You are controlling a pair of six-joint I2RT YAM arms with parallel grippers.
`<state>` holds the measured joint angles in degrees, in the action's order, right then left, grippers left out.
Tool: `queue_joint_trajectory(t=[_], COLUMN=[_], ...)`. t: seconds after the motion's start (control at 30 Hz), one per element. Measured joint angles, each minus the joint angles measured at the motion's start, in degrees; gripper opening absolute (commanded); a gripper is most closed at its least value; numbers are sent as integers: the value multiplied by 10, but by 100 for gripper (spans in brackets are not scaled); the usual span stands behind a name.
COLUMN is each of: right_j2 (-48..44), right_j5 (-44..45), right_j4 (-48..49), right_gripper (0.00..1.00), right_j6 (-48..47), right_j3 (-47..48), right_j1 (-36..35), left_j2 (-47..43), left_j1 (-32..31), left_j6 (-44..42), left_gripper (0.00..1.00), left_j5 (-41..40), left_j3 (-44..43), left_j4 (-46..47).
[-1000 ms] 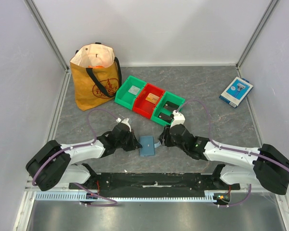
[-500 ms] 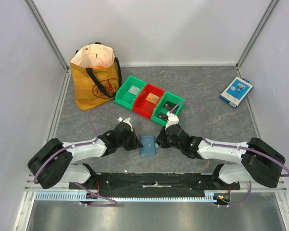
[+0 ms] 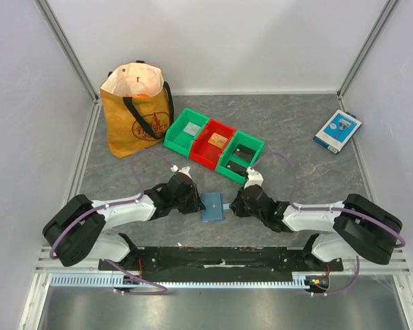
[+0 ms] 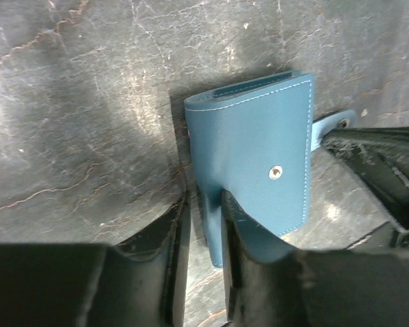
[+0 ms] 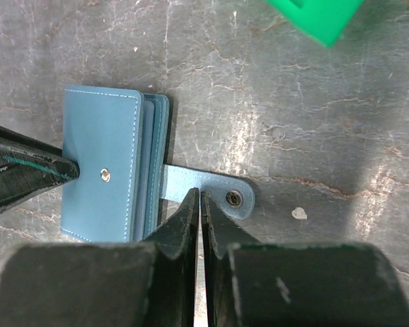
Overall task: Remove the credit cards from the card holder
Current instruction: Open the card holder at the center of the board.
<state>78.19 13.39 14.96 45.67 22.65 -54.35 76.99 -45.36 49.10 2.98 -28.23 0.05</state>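
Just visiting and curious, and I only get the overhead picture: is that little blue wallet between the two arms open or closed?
Observer: Closed. The right wrist view shows the card holder folded flat, though its snap tab lies unfastened on the table.
Operator: Does the right claw have that tab?
Observer: The right gripper has its tips almost together over the tab; whether they pinch it I cannot tell.
Operator: And the left one?
Observer: The left wrist view shows the left gripper slightly open, its fingers either side of the holder's near edge.
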Motion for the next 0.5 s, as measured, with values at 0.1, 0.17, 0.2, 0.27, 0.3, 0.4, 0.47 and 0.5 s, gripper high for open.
queue_joint_trajectory(t=[0.1,0.17,0.2,0.27,0.3,0.4,0.47,0.5], right_j2=[2,4,4,4,4,4,5,5], right_j5=[-3,-7,-9,-13,-15,-23,-30,-32], right_j4=[28,40,46,55,59,73,84,87], right_gripper=[9,9,9,9,9,8,8,9], right_j6=[9,13,13,15,17,23,27,29], right_j3=[-12,-17,-20,-24,-27,-35,-40,-42], right_j1=[8,13,15,17,18,23,28,29], left_j2=[-4,-11,-13,-13,-12,4,29,45], left_j1=[-17,-39,-54,-84,-99,-144,-165,-175], left_j6=[-10,-20,-23,-28,-29,-30,-30,-30], left_gripper=[70,87,91,92,92,93,93,94], left_j5=[-31,-61,-78,-112,-130,-183,-210,-223], left_j3=[-13,-29,-39,-61,-73,-118,-149,-165], left_j4=[-29,-56,-74,-110,-129,-176,-197,-208])
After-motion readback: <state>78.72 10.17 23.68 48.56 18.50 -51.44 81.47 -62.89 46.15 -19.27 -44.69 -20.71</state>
